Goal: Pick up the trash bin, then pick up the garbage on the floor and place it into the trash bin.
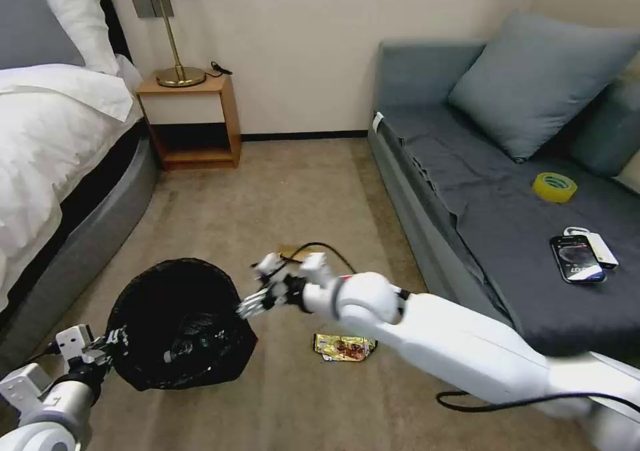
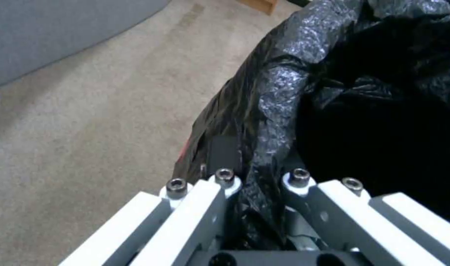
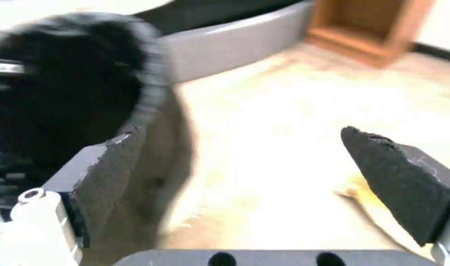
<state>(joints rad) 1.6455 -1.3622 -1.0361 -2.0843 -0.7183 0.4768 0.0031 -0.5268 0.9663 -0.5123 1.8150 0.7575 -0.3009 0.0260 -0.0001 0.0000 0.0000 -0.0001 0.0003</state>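
The trash bin [image 1: 177,324] is held by its bag-lined rim in the closed left gripper [image 1: 110,344], above the carpet [image 1: 280,191] beside the bed [image 1: 60,171]. The right gripper [image 1: 257,297] hangs wide apart and empty at the bin's rim. A yellow-brown wrapper [image 1: 343,347] is left on the carpet, so collection seems unfinished.

A: We're on beige carpet [image 1: 293,191] here, plain cream wall [image 1: 300,44] behind.

B: Yep, white-sheeted bed [image 1: 47,137] left, wooden nightstand [image 1: 193,114] with a brass lamp [image 1: 167,24], and a grey sofa [image 1: 507,211] with cushion [image 1: 540,77] on our right.
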